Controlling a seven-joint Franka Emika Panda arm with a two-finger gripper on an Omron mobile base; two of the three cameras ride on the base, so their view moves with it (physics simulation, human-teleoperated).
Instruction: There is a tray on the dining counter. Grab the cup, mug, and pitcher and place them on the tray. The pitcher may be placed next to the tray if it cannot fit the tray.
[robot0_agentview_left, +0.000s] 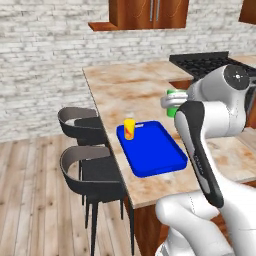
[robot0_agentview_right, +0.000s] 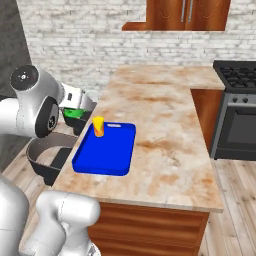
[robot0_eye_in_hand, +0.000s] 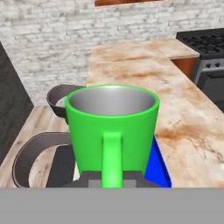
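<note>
A green mug (robot0_eye_in_hand: 113, 131), upright and rigid, likely light, sits clamped by its handle in the shut end effector (robot0_eye_in_hand: 112, 177), raised beside the blue tray (robot0_agentview_left: 152, 149) holding a yellow cup (robot0_agentview_left: 129, 129).

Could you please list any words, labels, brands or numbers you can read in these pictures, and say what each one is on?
No readable text in any view.
The cup carries a red-orange picture, too small to show any lettering.
The mug, tray and stove show no markings.
</note>
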